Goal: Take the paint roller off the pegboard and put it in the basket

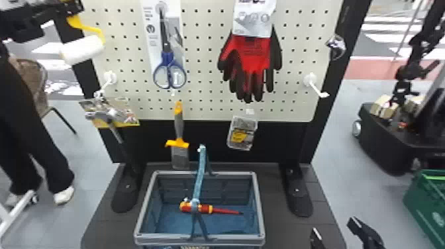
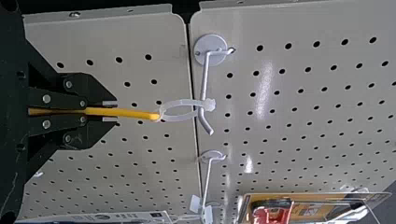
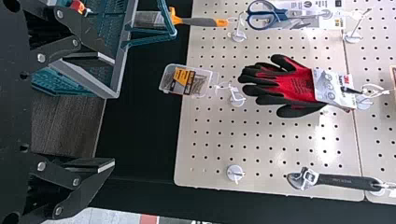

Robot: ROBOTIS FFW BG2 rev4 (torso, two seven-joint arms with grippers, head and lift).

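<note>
My left gripper [image 1: 74, 7] is at the upper left of the pegboard [image 1: 205, 66], with the white paint roller [image 1: 82, 49] hanging below it. In the left wrist view my left gripper [image 2: 110, 111] is shut on the roller's yellow handle [image 2: 126, 112]. A clear tie loop [image 2: 180, 103] on the handle end reaches a metal hook [image 2: 204, 84] and overlaps it. The basket [image 1: 198, 237] stands on the dark base, its blue handle raised, a red and yellow screwdriver inside. Low at the right, my right gripper [image 1: 334, 228] stands open and empty; the right wrist view shows the same gripper [image 3: 112, 112].
On the board hang blue scissors [image 1: 168, 71], red and black gloves [image 1: 253, 63], a scraper-like tool [image 1: 178, 125] and a small clear box [image 1: 242, 132]. A carded tool [image 1: 111, 114] hangs at the left, and an adjustable wrench [image 3: 336, 180] at one side. Bare hooks stick out.
</note>
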